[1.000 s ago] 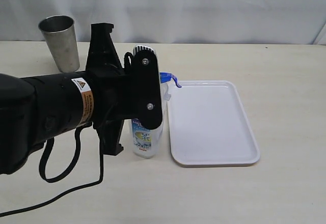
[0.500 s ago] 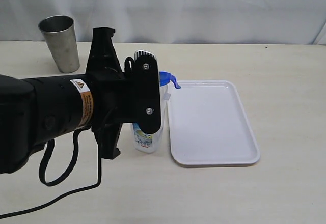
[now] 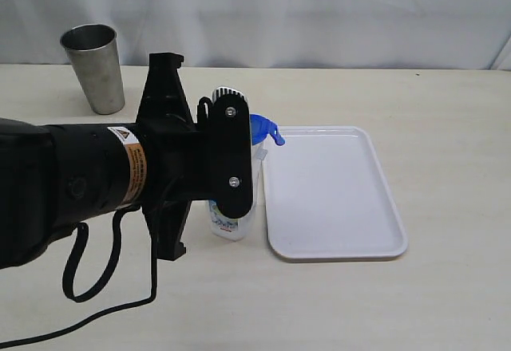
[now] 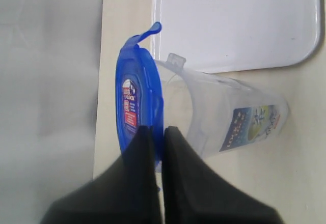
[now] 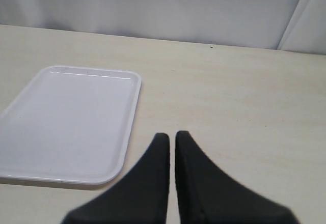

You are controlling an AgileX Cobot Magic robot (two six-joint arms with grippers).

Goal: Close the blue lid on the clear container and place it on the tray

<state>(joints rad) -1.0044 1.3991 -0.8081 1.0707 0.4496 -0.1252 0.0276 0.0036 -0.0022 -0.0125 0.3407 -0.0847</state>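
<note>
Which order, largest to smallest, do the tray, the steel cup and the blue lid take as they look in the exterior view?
1. tray
2. steel cup
3. blue lid, though partly hidden

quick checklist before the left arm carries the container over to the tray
1. Grip: left jaws shut on the edge of the blue lid at the rim of the clear container - ok.
2. Lid closed: it sits on the mouth, but one flap sticks out - not ok.
3. Container base off the table: cannot tell.
4. Tray: nothing on it - ok.
5. Right jaws: shut, holding nothing, over bare table and off the tray - ok.
6. Metal cup: at the back, away from the tray - ok.
</note>
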